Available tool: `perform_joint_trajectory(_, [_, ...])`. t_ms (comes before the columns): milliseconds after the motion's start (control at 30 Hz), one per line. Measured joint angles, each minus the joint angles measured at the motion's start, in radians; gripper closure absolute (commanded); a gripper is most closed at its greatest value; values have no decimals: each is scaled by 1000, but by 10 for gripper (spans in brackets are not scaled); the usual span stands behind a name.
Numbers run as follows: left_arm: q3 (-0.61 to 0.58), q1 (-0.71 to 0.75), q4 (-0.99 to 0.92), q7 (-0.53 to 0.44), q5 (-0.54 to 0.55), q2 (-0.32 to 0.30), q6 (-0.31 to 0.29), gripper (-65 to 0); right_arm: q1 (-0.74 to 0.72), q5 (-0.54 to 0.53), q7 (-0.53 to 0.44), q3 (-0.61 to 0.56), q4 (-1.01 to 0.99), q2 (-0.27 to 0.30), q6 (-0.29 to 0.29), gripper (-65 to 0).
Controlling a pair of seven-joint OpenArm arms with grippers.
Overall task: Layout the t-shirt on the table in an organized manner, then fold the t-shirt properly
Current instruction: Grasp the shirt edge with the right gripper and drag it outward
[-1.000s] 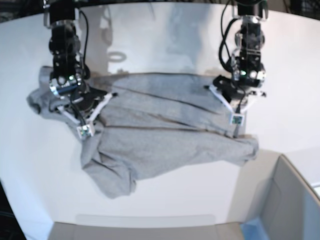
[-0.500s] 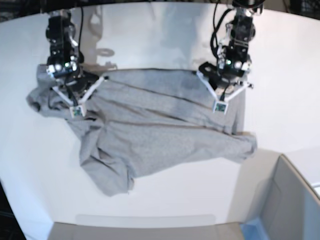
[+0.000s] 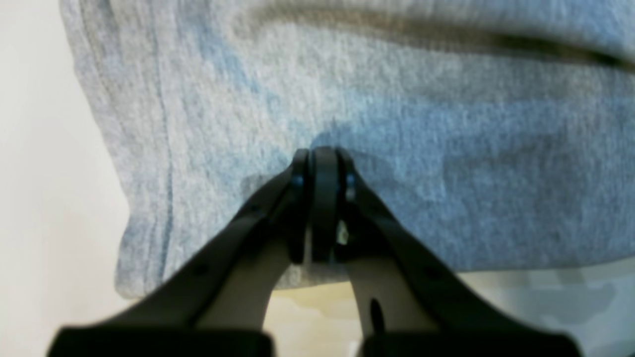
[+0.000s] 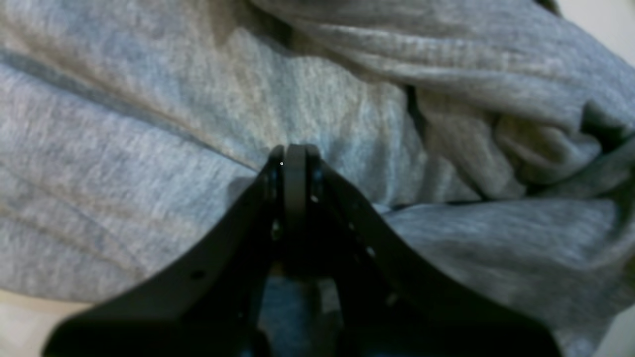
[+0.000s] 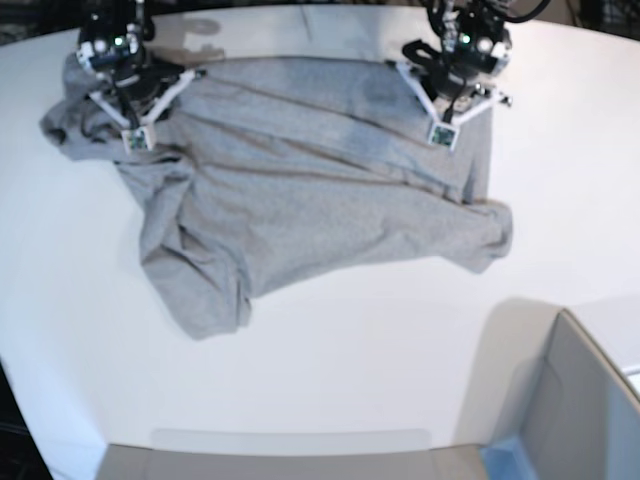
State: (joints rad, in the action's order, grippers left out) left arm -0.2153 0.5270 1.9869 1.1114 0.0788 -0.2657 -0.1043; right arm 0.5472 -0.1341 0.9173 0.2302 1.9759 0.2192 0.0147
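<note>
Grey cotton is spreading across the far half of the table [image 5: 330, 360], the t-shirt [image 5: 310, 210] lying with its long axis running side to side along the far edge and its crumpled bulk trailing toward the near edge. You are pinching it at both far corners: the left gripper [image 5: 442, 132] is clamping its hem edge, and the right gripper [image 5: 132, 138] is clamping a bunched fold, each equally near.

Both arms reach in from 12 o'clock, wrists angled down. Left gripper [image 5: 443, 134] at 1 o'clock, jaws pressed together. Right gripper [image 5: 133, 139] at 11 o'clock, jaws likewise closed.
</note>
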Motion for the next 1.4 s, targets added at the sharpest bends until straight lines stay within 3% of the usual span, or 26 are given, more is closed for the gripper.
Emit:
perform_joint_trajectory(267, [0, 8, 40, 63, 4, 0, -1, -19, 17, 11, -114, 5, 64, -1, -4, 0])
perform_joint_trajectory(533, [0, -10, 45, 77, 4, 2, -1, -21, -83, 18, -102, 62, 69, -3, -7, 0])
perform_joint_trajectory(733, [-1, -129, 46, 227, 19, 9, -2, -21, -261, 16, -94, 95, 69, 0, -3, 0])
perform_joint_trajectory(800, [-3, -163, 43, 262, 27, 11, -5, -21, -318, 6, -44, 89, 69, 16, -1, 0])
perform_joint_trajectory(1067, [-5, -289, 41, 280, 25, 44, -5, -21, -487, 5, -28, 85, 69, -50, -4, -272])
perform_joint_trajectory(1233, [-8, -322, 41, 288, 27, 64, -5, -21, -530, -7, -19, 92, 65, -60, -8, -286])
perform_joint_trajectory(1400, [-8, -367, 40, 286, 26, 61, -5, -21, -605, -179, -22, 95, -63, -21, -11, -286])
